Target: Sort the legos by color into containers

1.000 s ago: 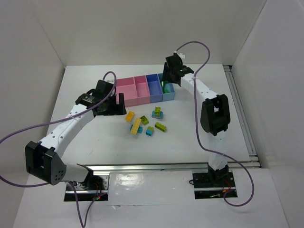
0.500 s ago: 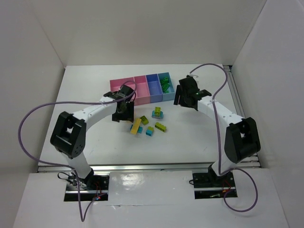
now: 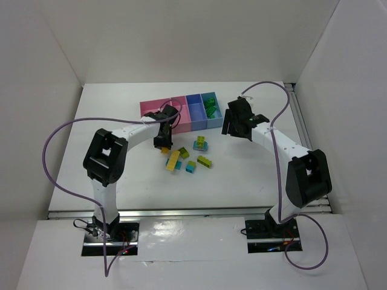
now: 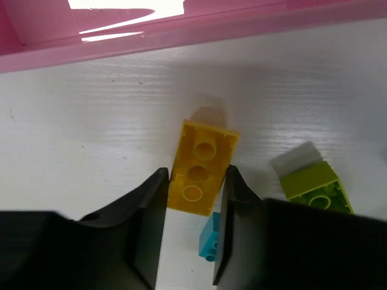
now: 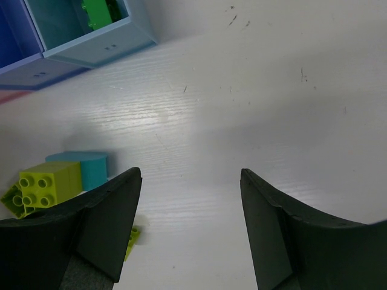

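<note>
While the left claw (image 4: 196, 181) is pinching a yellow brick (image 4: 202, 154) that is lying hollow side up on the tabletop (image 4: 72, 121), its jaws are standing narrow. Both fingers (image 4: 151, 205) are looking pressed against the brick's long sides. The brick is not yet lifted, and it is sitting just at 6 o'clock of a pink bin (image 4: 181, 36). The right claw (image 5: 190, 199) is hanging wide open and holding nothing, hovering over bare tabletop at 3 o'clock of the loose pile.

Sorting is looking only partly done. Of the four joined containers (image 3: 181, 125), only the light blue bin (image 3: 214, 122) at the 3 o'clock end is showing anything inside: a few green bricks (image 3: 210, 107). The two pink bins and the blue-violet bin (image 3: 198, 124) are appearing empty from above.

Most of the legos are waiting on the tabletop at 6 o'clock of the row. A long yellow brick (image 3: 173, 160) is lying beside the pinched one, with a small lime brick (image 3: 184, 153) at its 2 o'clock. A lime-on-cyan stack (image 3: 200, 144) is sitting nearest the bins, another lime brick (image 3: 204, 161) is at its 6 o'clock, and a small cyan brick (image 3: 191, 167) is lying lowest. By my reckoning, yellow, lime and cyan are all remaining to be binned, and the stack is probably needing pulling apart first.
</note>
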Robot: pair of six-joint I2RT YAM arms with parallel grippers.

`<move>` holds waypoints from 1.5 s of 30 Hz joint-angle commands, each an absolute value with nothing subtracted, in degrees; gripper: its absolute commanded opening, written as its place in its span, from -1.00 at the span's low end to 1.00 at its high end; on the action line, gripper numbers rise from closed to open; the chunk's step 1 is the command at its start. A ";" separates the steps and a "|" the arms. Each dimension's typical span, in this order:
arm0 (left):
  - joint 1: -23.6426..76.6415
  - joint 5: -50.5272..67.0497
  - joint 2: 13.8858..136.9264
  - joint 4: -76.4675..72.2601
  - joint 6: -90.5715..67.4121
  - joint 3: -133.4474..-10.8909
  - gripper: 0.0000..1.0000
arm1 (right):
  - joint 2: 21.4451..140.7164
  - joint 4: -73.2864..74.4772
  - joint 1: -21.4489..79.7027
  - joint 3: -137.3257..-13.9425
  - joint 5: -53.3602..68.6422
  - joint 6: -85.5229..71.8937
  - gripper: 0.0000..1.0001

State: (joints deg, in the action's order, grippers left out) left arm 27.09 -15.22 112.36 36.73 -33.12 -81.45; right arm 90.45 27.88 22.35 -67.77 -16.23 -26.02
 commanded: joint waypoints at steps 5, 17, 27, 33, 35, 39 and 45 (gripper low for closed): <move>26.89 -15.73 111.18 37.17 -31.56 -83.84 -0.43 | 87.45 28.74 22.76 -68.55 -18.11 -25.66 0.48; 22.43 -17.49 105.21 43.42 -28.48 -96.23 -0.48 | 86.40 29.79 22.76 -69.61 -18.63 -25.66 0.48; 15.04 -14.25 122.16 46.93 -27.86 -114.86 0.47 | 80.52 31.46 23.90 -64.95 -14.86 -26.71 0.56; 16.95 -11.43 118.32 48.16 -26.46 -113.14 0.66 | 78.76 31.99 24.43 -62.15 -14.24 -27.25 0.56; 18.97 -11.43 113.31 48.16 -25.58 -108.14 0.58 | 78.75 31.38 24.96 -61.44 -13.71 -27.25 0.56; 23.90 -7.83 104.69 46.49 -24.35 -96.70 0.72 | 80.06 30.76 24.96 -60.91 -12.39 -27.77 0.56; 31.10 -7.82 99.14 45.18 -24.35 -84.40 0.89 | 81.12 30.76 26.02 -60.91 -12.39 -28.30 0.56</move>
State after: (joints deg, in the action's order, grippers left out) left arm 30.20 -8.36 100.38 45.60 -25.36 -88.64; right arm 80.73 30.87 25.28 -61.06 -12.60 -27.64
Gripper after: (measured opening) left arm 0.942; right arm 0.779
